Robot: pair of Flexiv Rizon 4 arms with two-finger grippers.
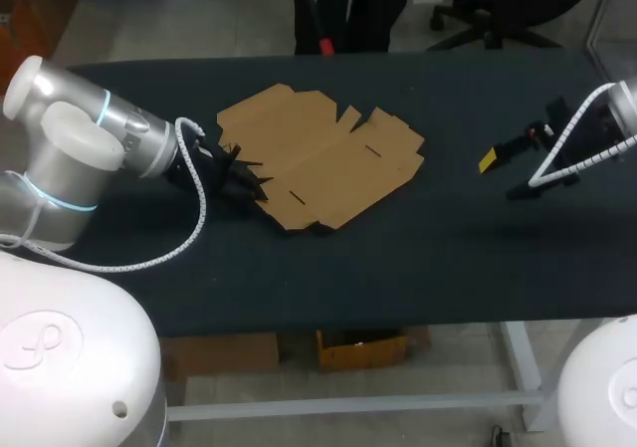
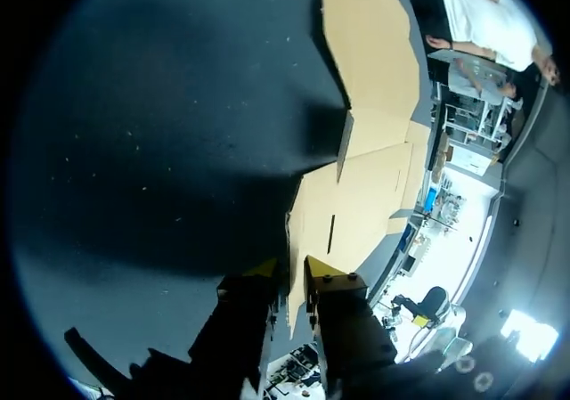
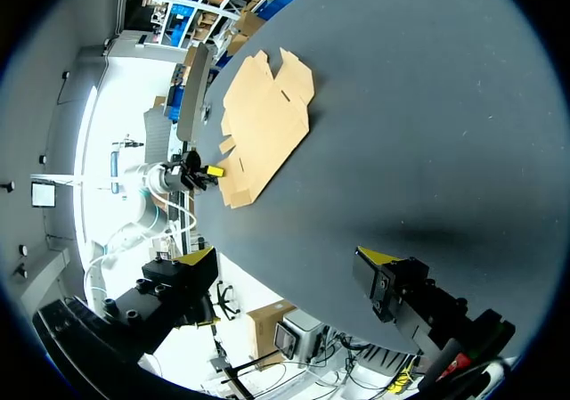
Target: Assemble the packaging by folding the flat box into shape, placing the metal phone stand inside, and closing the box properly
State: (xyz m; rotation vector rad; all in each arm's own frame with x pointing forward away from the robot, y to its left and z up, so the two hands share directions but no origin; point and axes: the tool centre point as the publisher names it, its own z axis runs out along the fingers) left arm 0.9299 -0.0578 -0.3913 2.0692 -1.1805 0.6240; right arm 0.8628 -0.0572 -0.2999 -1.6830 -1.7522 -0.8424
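The flat box (image 1: pixel 318 163) lies on the counter (image 1: pixel 418 258), its long side running left to right, a bit slanted. My left gripper (image 2: pixel 296 271) reaches in low at its near-left edge; I cannot tell if the jaws pinch it. My right gripper (image 3: pixel 289 257) hangs far off, jaws spread wide.

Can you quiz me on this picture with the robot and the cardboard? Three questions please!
1. True or false: the cardboard box is folded into shape.
2. Which one is right at the cardboard box's edge? A) the left gripper B) the right gripper
3. Fill in the word: the right gripper holds nothing and is ____.

Key: 1 false, it lies flat on the table. 2 A. 3 open.
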